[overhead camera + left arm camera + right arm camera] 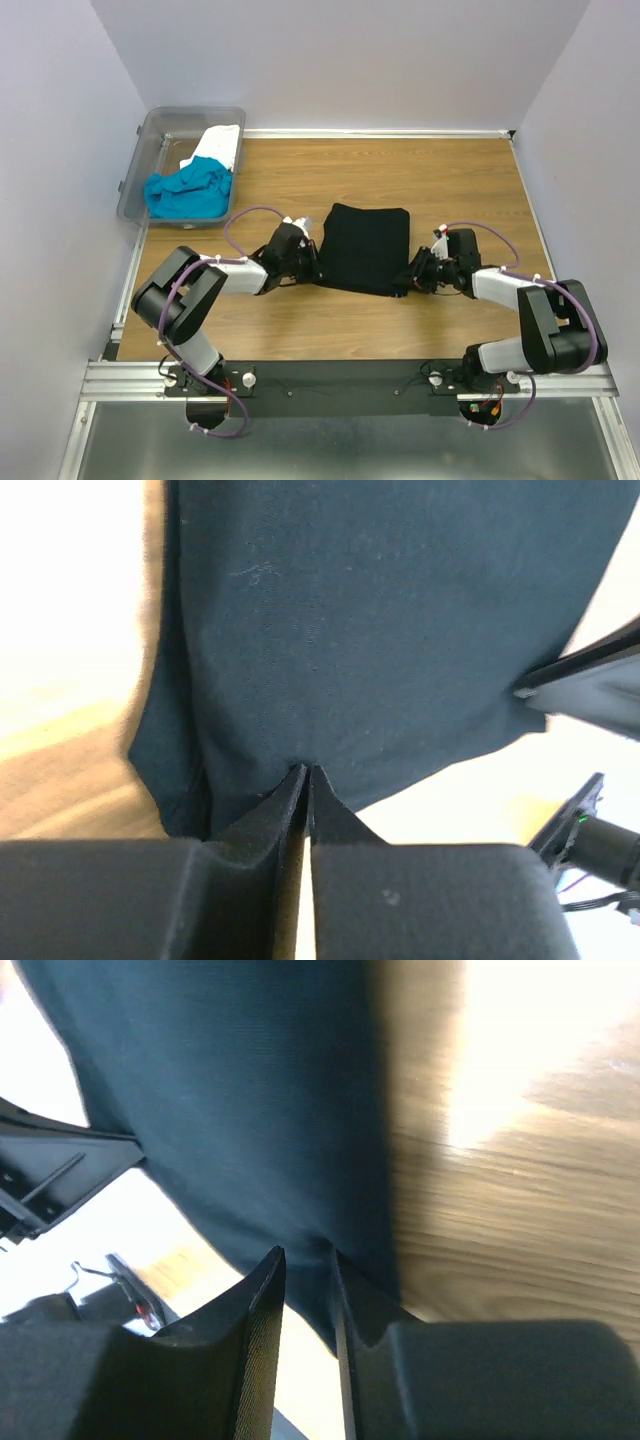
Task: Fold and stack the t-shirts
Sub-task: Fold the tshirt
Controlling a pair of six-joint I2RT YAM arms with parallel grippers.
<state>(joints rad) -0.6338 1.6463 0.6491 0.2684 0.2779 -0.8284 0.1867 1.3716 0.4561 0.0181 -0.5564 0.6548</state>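
Note:
The black t-shirt [365,248] lies folded into a rectangle in the middle of the wooden table. My left gripper [312,262] is at its near-left edge, its jaws shut on the cloth [380,630], pinched at the fingertips [307,770]. My right gripper [405,283] is at the near-right corner, its jaws closed to a narrow gap [305,1255] with the shirt's edge [230,1110] between them. The turquoise t-shirt [188,192] and the white t-shirt [218,147] lie crumpled in the bin.
The clear plastic bin [150,140] stands at the far left corner against the wall. Walls close in the table on the left, back and right. The metal rail [350,378] with both arm bases runs along the near edge.

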